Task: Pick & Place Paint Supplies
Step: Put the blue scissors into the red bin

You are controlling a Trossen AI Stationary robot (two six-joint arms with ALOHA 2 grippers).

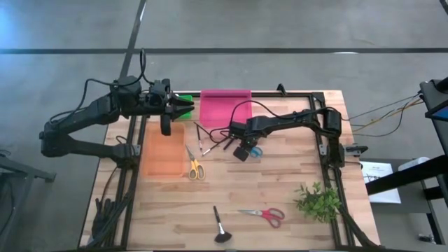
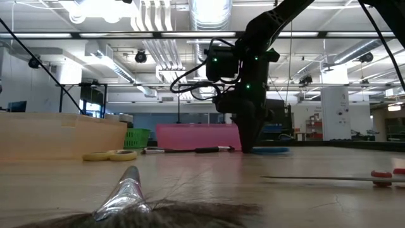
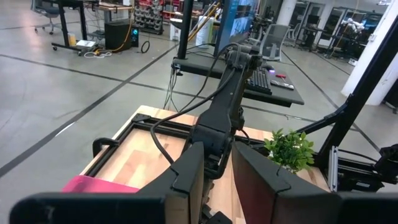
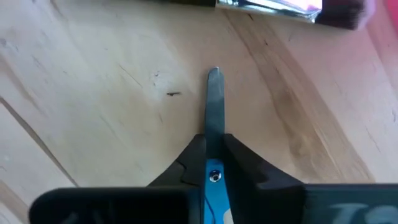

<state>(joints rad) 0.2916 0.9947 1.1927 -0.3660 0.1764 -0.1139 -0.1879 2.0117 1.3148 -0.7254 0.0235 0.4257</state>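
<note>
My right gripper (image 1: 243,148) points down at the middle of the table and is shut on the blue-handled scissors (image 1: 256,151). In the right wrist view their closed blades (image 4: 213,106) stick out ahead of the fingers. In the low view the blue handles (image 2: 271,151) lie on the wood beside the gripper (image 2: 247,149). My left gripper (image 1: 187,106) hovers open and empty near the far edge of the orange bin (image 1: 162,150); its fingers (image 3: 186,180) stand apart. Yellow scissors (image 1: 195,168), red scissors (image 1: 266,213) and slim brushes (image 1: 203,136) lie flat on the table. My right gripper pinches the blue scissors at the pivot (image 4: 214,176), between the two fingers (image 4: 186,168). It comes from above, pointing down, with the fingers set across the scissors. The blades lie flat on the wood ahead of the fingers, the handles behind them.
A pink bin (image 1: 225,106) and a small green bin (image 1: 183,98) sit at the far edge, the orange bin at the left. A wide-bristled brush (image 1: 221,228) lies near the near edge and a green plant sprig (image 1: 318,200) at the near right. A silver-ferruled brush (image 4: 273,6) lies just beyond the blade tip.
</note>
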